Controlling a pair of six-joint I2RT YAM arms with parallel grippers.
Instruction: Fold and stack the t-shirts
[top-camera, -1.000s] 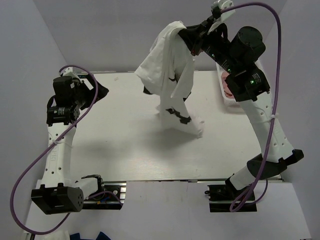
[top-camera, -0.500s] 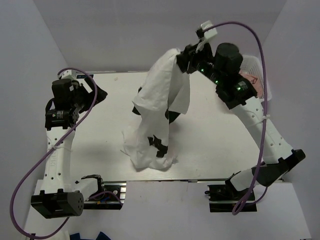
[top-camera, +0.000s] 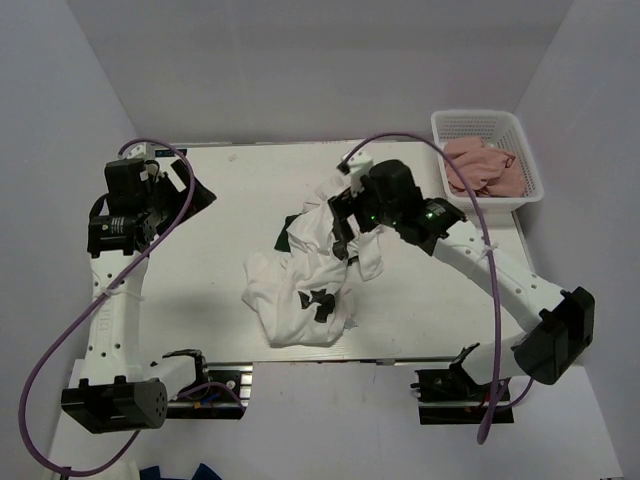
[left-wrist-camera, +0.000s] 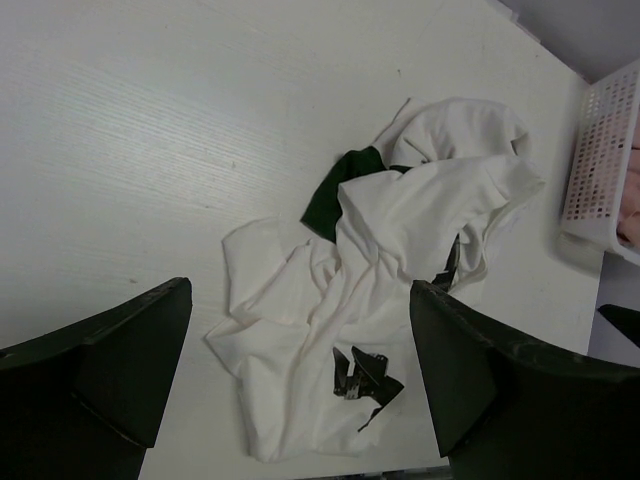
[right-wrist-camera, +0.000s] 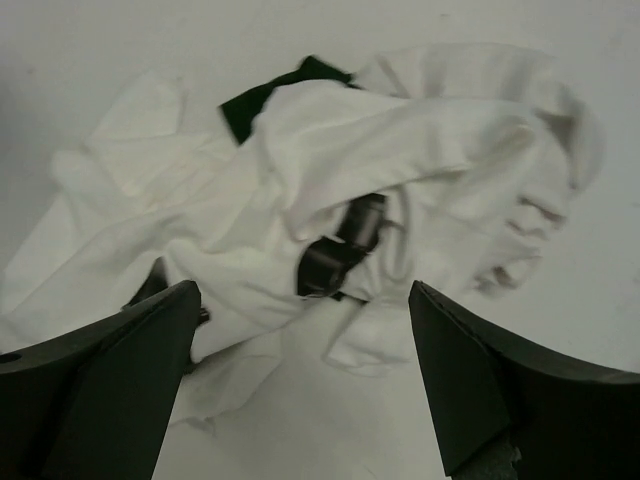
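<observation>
A crumpled white t-shirt with a black graphic (top-camera: 300, 290) lies in a heap mid-table, and a dark green part of it peeks out at its far-left edge. My right gripper (top-camera: 343, 220) hangs open well above the heap's far side, holding nothing. In the right wrist view the white cloth (right-wrist-camera: 400, 150), the green patch (right-wrist-camera: 270, 95) and the black print (right-wrist-camera: 335, 255) lie ahead of the spread fingers (right-wrist-camera: 90, 370). My left gripper (top-camera: 190, 185) stands open at the far left, away from the cloth. Its view shows the heap (left-wrist-camera: 380, 260). A dusty pink t-shirt (top-camera: 485, 168) lies in the basket.
The white lattice basket (top-camera: 528, 172) stands at the table's far right corner, also seen as a basket (left-wrist-camera: 600, 150) at the right edge of the left wrist view. Bare tabletop (top-camera: 220, 250) lies between the left gripper and the heap.
The right arm swung down and toward the table's middle, lowering the hanging white t-shirt onto the table. Its gripper opened and let the cloth go. The left arm stayed put.
</observation>
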